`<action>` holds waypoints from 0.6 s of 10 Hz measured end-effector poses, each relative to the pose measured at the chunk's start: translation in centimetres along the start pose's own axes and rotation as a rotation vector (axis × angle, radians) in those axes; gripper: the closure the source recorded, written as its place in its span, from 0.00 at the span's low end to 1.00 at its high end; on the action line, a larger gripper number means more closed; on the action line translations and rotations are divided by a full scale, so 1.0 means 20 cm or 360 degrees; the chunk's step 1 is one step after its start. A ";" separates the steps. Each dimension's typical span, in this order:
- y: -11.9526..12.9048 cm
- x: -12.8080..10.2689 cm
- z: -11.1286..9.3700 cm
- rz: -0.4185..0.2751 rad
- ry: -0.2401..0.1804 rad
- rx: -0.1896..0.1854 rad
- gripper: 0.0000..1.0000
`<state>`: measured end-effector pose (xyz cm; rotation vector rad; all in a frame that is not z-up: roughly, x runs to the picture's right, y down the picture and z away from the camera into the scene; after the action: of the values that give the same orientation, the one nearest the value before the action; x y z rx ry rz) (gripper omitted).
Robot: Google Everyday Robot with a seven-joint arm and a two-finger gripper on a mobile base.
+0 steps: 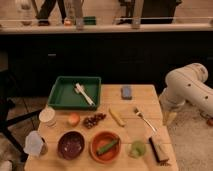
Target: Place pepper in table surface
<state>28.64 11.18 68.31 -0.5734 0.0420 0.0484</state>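
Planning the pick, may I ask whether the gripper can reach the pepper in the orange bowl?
Probably yes: the gripper hangs beside the table edge, and the pepper lies uncovered in the orange bowl.
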 end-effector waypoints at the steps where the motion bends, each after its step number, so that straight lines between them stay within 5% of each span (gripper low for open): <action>1: 0.00 0.00 0.00 -0.0002 -0.0001 0.0002 0.20; 3: 0.05 -0.05 0.00 -0.0083 -0.0044 0.0003 0.20; 6: 0.16 -0.28 0.00 -0.0270 -0.0149 -0.0013 0.20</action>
<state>22.79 13.74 66.89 -0.5805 -0.0982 -0.0896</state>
